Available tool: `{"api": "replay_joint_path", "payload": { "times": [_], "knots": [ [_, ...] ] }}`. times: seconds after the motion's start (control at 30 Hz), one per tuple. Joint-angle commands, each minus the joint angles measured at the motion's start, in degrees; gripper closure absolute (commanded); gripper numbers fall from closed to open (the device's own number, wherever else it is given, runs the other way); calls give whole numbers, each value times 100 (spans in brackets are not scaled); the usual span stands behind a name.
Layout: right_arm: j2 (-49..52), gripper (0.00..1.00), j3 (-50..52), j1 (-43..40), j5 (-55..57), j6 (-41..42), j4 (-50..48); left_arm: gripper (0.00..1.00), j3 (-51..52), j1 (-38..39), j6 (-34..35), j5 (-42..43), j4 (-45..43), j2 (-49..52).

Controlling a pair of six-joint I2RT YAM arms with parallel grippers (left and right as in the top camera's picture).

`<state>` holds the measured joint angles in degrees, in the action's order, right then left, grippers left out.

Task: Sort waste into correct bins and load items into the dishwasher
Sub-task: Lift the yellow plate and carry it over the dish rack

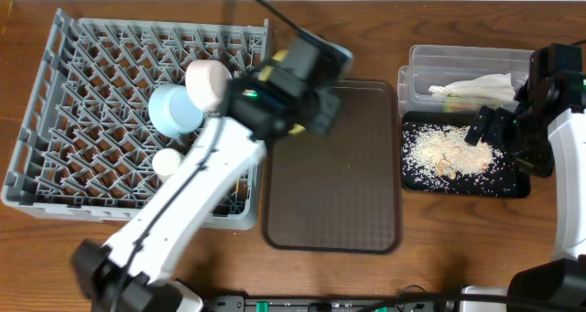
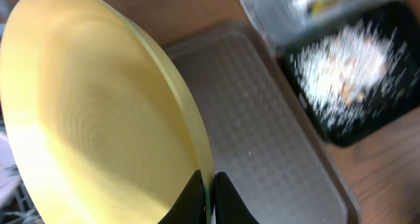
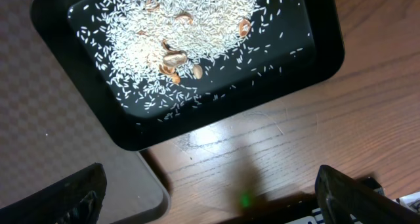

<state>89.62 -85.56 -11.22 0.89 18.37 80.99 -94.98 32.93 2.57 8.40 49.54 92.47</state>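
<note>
My left gripper (image 2: 209, 192) is shut on the rim of the yellow plate (image 2: 92, 119) and holds it on edge above the brown tray's left side. In the overhead view the gripper (image 1: 302, 88) hides most of the plate (image 1: 276, 61), next to the grey dish rack (image 1: 55, 120). The rack holds the light blue bowl (image 1: 174, 109), white bowl (image 1: 208, 81) and small white cup (image 1: 167, 162). My right gripper (image 3: 210, 198) is open and empty over the black tray (image 3: 118, 125) of rice (image 3: 190, 33). The clear tub (image 1: 417, 60) holds the napkin (image 1: 481, 85) and sachet (image 1: 441, 91). Chopsticks are out of view.
The flat brown serving tray (image 1: 334, 175) lies between the rack and the bins, with nothing on it. The black tray (image 1: 513, 186) sits in front of the clear tub at the right. Bare wooden table (image 3: 275, 138) shows in front of the black tray.
</note>
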Motion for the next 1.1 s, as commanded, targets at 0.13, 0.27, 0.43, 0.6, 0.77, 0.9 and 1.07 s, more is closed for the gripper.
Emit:
{"api": "replay_joint_path", "payload": {
  "times": [0.13,0.27,0.43,0.6,0.77,0.9,1.07],
  "knots": [
    [-15,1,-96,-48,-7,-85,4,92,-76,-1113,437,1816,-83,-256],
    [-15,1,-96,-48,-9,-83,4,92,-76,-1646,592,2669,-122,-245],
    [-15,1,-96,-48,-9,-83,4,92,-72,-2118,592,3410,-256,-240],
    [-15,1,-96,-48,-9,-83,4,92,-72,-2455,592,3858,-293,-149],
    [-15,1,-96,-48,-9,-83,4,92,-70,-2664,634,3921,-293,15],
    [-15,1,-96,-48,-9,-83,4,92,-55,-2726,634,3919,-293,238],
    [-15,1,-96,-48,-7,-83,7,92,-50,-2769,632,3912,-295,588]
  ]
}}
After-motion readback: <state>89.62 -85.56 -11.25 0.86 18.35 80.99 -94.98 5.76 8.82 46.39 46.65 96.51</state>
